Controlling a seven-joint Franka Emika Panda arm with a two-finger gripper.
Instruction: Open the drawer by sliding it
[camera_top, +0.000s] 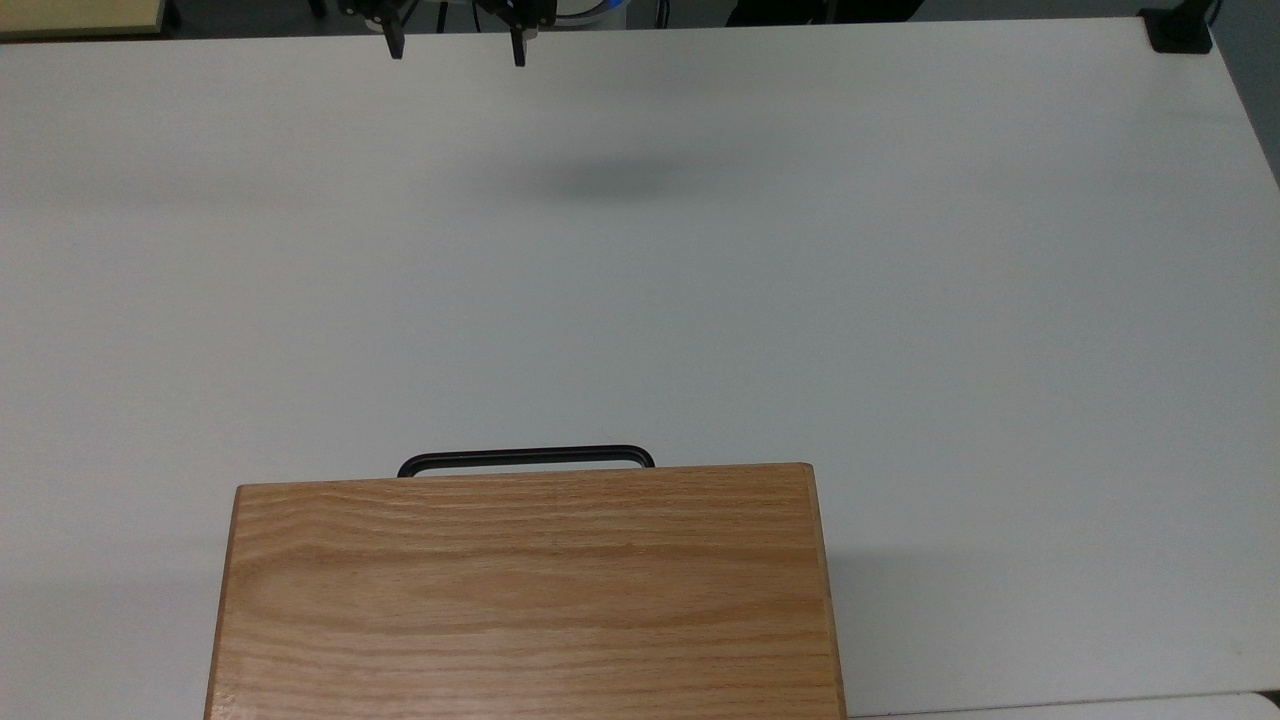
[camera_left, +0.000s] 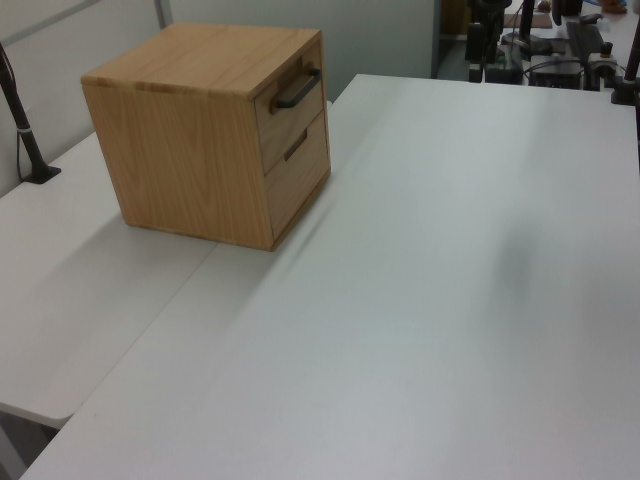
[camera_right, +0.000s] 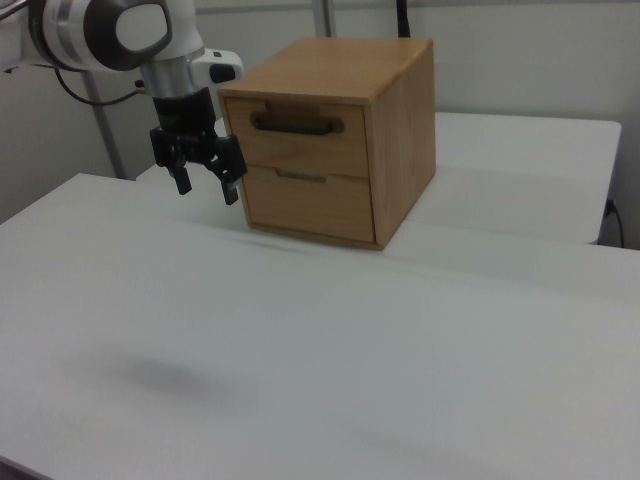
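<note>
The oak cabinet (camera_right: 340, 60) stands on the white table (camera_top: 900, 300). Its upper drawer (camera_right: 300, 150) sits shut, flush with the cabinet front, and carries a long black bar handle (camera_right: 297, 124). In the top view the handle (camera_top: 525, 458) pokes out past the cabinet top (camera_top: 525, 590). The left view shows the drawer (camera_left: 300, 118) and its handle (camera_left: 298, 88) from the side. My gripper (camera_right: 207, 187) hangs open above the table, in front of the cabinet and well apart from it, holding nothing. Its fingertips (camera_top: 395, 48) reach in at the top view's upper edge.
A second, lower drawer (camera_right: 310, 205) with a cut-out notch instead of a handle sits under the first. A black clamp (camera_top: 1178, 30) is fixed at the table's far corner at the top view's upper right. A seam joins two tabletops (camera_left: 210, 255) beside the cabinet.
</note>
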